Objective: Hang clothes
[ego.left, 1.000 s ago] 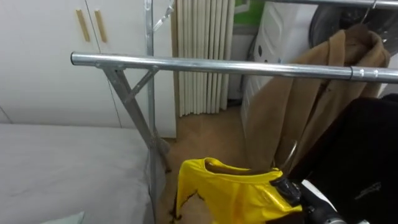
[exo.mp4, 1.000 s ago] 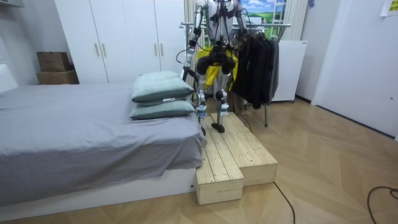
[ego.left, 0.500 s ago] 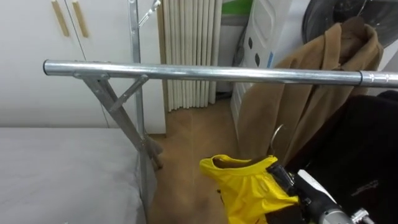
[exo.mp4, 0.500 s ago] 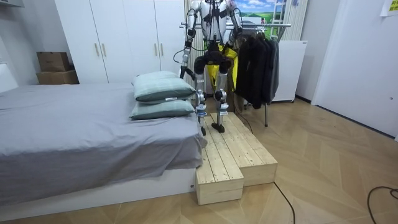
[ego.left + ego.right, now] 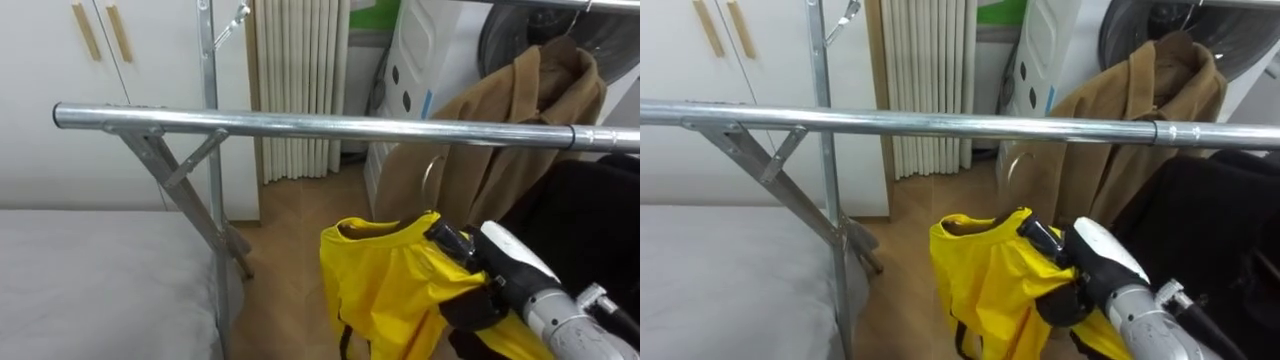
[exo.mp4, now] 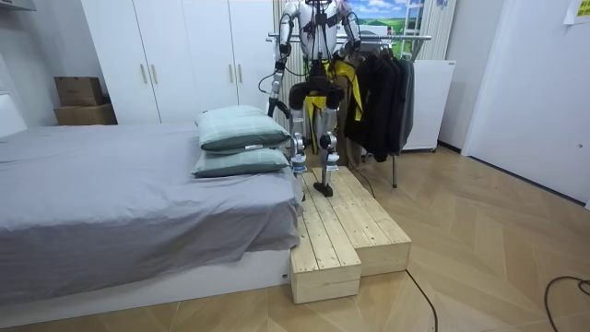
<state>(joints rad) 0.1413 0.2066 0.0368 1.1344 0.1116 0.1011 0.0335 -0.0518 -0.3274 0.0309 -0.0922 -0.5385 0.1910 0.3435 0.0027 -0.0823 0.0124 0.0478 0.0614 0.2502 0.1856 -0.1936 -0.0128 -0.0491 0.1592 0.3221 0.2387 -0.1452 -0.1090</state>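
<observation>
The right robot hand [image 5: 503, 268] was clamped on the collar of the yellow garment [image 5: 380, 285], holding it just beneath the crosswise metal rail [image 5: 300, 125], with the hanger hook [image 5: 428, 178] pointing up, apparently not yet over it.

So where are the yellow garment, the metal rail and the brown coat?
yellow garment [image 5: 380, 275], left eye view, front cloth below the collar.
metal rail [image 5: 300, 125], left eye view, middle of the bar.
brown coat [image 5: 490, 178], left eye view, its draped front.
</observation>
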